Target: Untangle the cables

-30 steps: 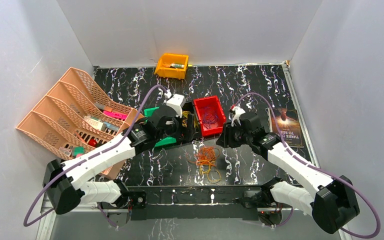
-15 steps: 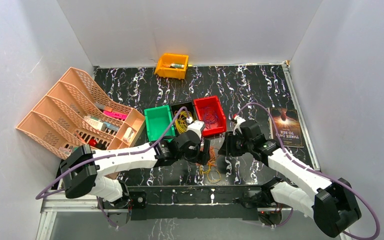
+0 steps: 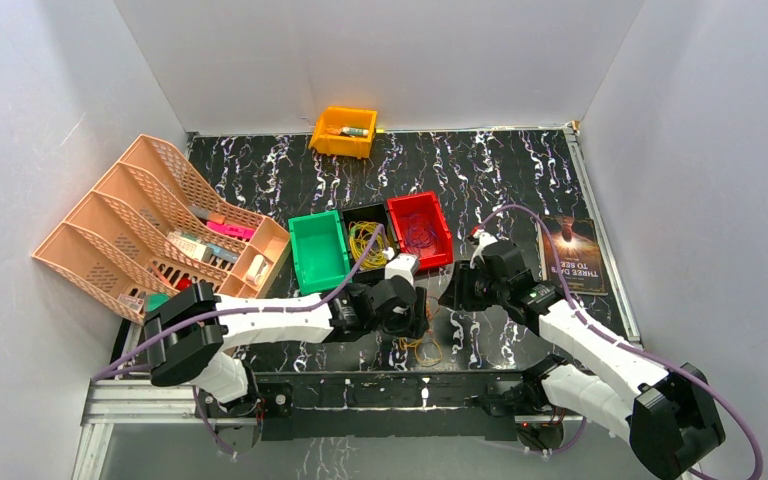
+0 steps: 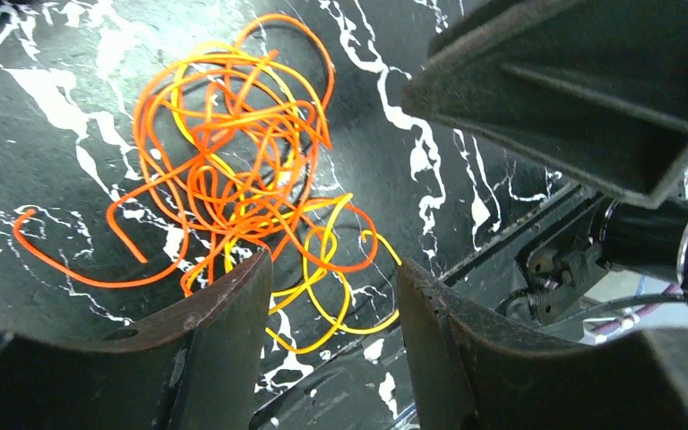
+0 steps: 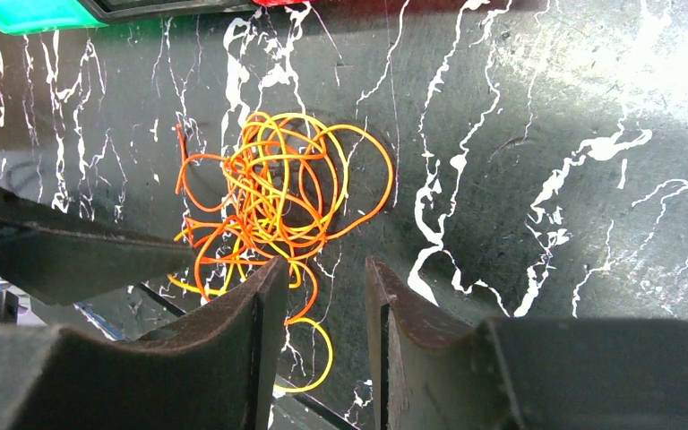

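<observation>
A tangle of orange and yellow cables [image 4: 233, 170] lies on the black marbled table near its front edge; in the top view only its near part [image 3: 422, 347] shows beside the arms. My left gripper [image 4: 331, 278] hovers low over the tangle's near side, open, with yellow loops lying on the table between its fingers [image 4: 224, 331]. Just right of the cables [image 5: 278, 197], my right gripper [image 5: 322, 273] is open, and one orange-yellow loop lies under its gap. Neither gripper clamps anything. More yellow cables fill a black bin [image 3: 365, 240], and purple cables lie in a red bin [image 3: 420, 232].
A green bin [image 3: 318, 252] stands left of the black one. An orange bin [image 3: 345, 131] sits at the back wall, a peach file rack [image 3: 150, 225] with small items at left, and a book [image 3: 572, 255] at right. The two gripper heads are close together.
My left arm swung from the bins down toward the near edge, over the tangle, and its jaws narrowed. The right gripper shifted slightly toward the tangle.
</observation>
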Tool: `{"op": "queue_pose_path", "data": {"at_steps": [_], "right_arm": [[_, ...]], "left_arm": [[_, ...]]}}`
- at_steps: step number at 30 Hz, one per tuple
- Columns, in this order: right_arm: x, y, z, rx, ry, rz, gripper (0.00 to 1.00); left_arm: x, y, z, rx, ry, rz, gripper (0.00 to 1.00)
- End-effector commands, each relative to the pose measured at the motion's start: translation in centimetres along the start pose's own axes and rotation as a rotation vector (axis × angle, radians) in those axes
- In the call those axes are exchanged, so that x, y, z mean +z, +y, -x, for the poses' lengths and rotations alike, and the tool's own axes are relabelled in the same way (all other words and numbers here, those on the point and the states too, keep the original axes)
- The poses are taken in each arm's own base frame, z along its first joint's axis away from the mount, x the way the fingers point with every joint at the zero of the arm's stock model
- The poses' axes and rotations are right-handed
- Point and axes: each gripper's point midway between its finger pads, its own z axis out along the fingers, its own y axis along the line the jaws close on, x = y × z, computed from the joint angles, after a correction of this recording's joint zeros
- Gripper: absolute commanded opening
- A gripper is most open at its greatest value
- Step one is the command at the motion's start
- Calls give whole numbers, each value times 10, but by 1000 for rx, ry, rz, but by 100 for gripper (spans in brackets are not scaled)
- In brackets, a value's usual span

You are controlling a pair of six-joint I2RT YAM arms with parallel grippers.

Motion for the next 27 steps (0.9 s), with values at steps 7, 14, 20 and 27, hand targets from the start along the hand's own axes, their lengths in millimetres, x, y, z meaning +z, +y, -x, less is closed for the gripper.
{"op": "queue_pose_path", "data": {"at_steps": [7, 14, 20, 27], "right_arm": [[2, 2, 4, -2, -30, 17, 45], [3, 3, 4, -5, -23, 20, 45], [6, 5, 2, -3, -5, 37, 45], [6, 6, 2, -5, -2, 36, 45]], "left_arm": [[-30, 0, -19, 253, 39, -98, 57], [-41, 2, -17, 317, 29, -123, 57], [-34, 5, -21, 381, 45, -115, 56], [-24, 12, -18, 473, 62, -68, 53]]}}
